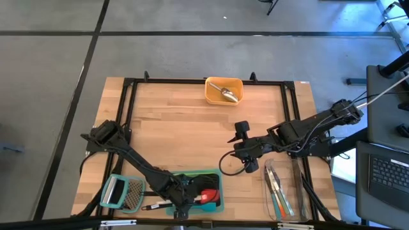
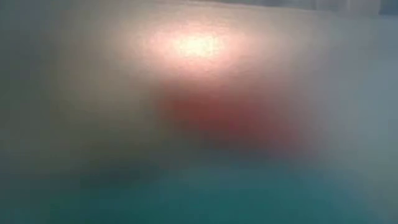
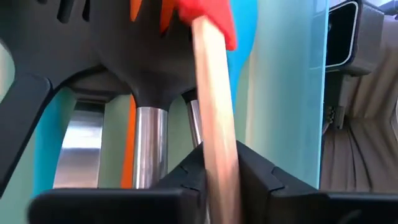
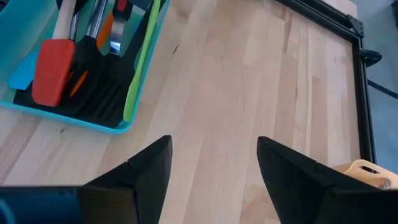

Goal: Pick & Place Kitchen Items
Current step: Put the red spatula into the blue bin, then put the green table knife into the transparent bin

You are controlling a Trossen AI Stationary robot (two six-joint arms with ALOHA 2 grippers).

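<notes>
A teal container [image 1: 214, 176] stands at the table's near edge. It holds a red spatula [image 4: 53, 71] with a wooden handle, black turners [image 4: 93, 87], a slim green spatula [image 4: 140, 62] and metal-handled utensils. My left gripper [image 1: 184, 199] reaches into the container and is shut on the red spatula's handle. My right gripper [image 4: 214, 168] hangs open over bare wood to the container's right, with nothing between its fingers. A silver scoop [image 1: 227, 93] lies in the orange container [image 1: 223, 83] at the far edge. My left gripper pinches the red spatula's wooden handle [image 3: 217, 149] between its two fingers, which lie across the handle some way back from the red head [image 3: 208, 18]. The gripper slants down into the teal container. The red head lies on the black turners inside it.
A box grater [image 1: 124, 191] with teal rims lies on its side left of the teal container. A clear container [image 1: 281, 188] with slim teal and orange utensils stands at the near right. A black frame [image 1: 192, 81] rims the table. Bare wood spreads across the middle.
</notes>
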